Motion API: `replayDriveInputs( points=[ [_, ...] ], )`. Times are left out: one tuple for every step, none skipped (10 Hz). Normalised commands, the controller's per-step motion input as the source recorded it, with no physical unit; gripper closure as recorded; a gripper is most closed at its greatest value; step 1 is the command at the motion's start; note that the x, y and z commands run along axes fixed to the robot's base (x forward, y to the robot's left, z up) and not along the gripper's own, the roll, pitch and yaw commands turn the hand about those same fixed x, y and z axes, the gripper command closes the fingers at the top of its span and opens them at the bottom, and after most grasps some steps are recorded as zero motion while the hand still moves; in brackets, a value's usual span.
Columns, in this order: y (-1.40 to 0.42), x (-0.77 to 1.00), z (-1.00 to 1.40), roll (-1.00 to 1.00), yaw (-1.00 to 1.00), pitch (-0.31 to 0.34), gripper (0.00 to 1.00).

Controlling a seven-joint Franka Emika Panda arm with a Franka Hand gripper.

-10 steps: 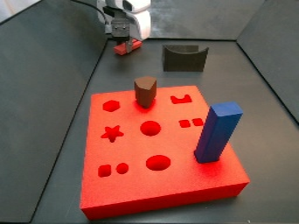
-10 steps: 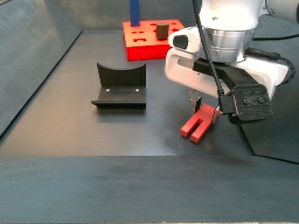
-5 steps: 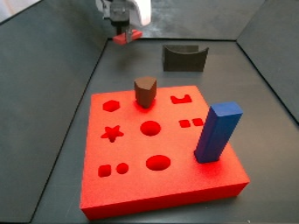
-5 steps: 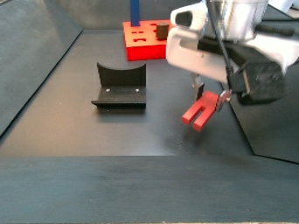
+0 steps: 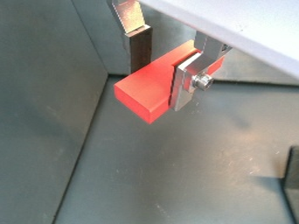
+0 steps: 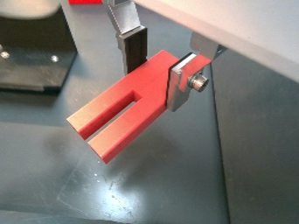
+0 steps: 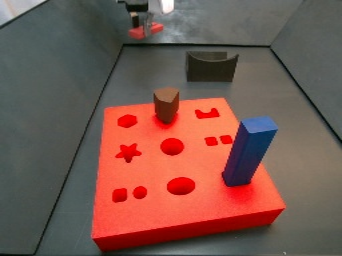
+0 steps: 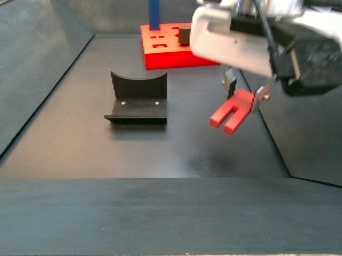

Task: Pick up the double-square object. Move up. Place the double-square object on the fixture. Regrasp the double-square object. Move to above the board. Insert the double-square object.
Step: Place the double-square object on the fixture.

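The double-square object (image 8: 230, 113) is a slim red bar split into two prongs at one end (image 6: 121, 116). It hangs tilted in the air above the dark floor, well off it. My gripper (image 8: 242, 94) is shut on its upper end; in both wrist views the silver fingers (image 5: 184, 80) press on its two sides. In a side view the gripper (image 7: 140, 24) is high at the far end, behind the fixture (image 7: 211, 65). The fixture (image 8: 136, 97), a dark block with a curved notch, stands apart beside the gripper. The red board (image 7: 174, 170) has shaped holes in its top.
A tall blue block (image 7: 249, 150) and a brown peg (image 7: 166, 103) stand in the board. Grey walls slope up round the floor (image 8: 147, 160). The board (image 8: 174, 45) lies beyond the fixture, with the blue block (image 8: 155, 10) on it.
My gripper has risen with the double-square object, which has come off the floor and now hangs higher. The board, fixture and other pieces have not moved.
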Motion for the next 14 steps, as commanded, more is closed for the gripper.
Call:
replayDriveInputs(
  points=[
    [0.00, -0.02, 1.00, 0.04, -0.02, 0.032, 1.00],
    [0.00, -0.03, 1.00, 0.05, -0.02, 0.037, 1.00],
    [0.00, -0.03, 1.00, 0.07, -0.02, 0.046, 1.00],
    [0.00, -0.04, 1.00, 0.07, -0.01, 0.051, 1.00],
    [0.00, -0.03, 0.86, 0.08, 0.00, 0.055, 1.00],
    [0.00, -0.02, 0.71, 0.08, 0.00, 0.061, 1.00],
    [0.01, -0.02, 0.51, 0.08, 0.01, 0.076, 1.00],
    [0.00, -0.01, 0.35, 0.09, 0.02, 0.081, 1.00],
    [0.00, -0.01, 0.20, 0.09, 0.02, 0.083, 1.00],
    [-0.97, 1.00, 0.16, -0.21, 1.00, -0.091, 1.00],
    [-0.96, 1.00, 0.14, -0.22, 1.00, -0.091, 1.00],
    [-0.92, 1.00, 0.12, -0.24, 1.00, -0.085, 1.00],
    [-0.83, 1.00, 0.11, -0.26, 1.00, -0.075, 1.00],
    [-0.75, 1.00, 0.09, -0.28, 1.00, -0.066, 1.00]
  ],
)
